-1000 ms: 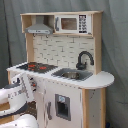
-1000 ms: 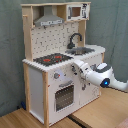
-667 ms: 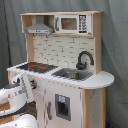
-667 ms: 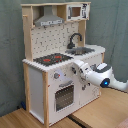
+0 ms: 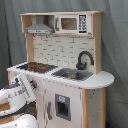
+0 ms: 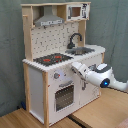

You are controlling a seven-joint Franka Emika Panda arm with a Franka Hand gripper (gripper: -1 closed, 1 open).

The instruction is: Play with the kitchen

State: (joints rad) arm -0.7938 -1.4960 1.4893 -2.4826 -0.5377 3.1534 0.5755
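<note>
The white arm (image 6: 97,74) is seen nearest, reaching in from the second exterior view's right, its jaws (image 6: 74,66) held against the kitchen (image 6: 55,55) front just below the stovetop (image 6: 52,58) edge; whether they are open cannot be told. Behind, the sink (image 5: 73,74), black faucet (image 5: 84,59) and grey hood (image 5: 39,29) are seen.

wooden surface (image 6: 100,112) carries kitchen (image 6: 50,70), standing upright on it.
</note>
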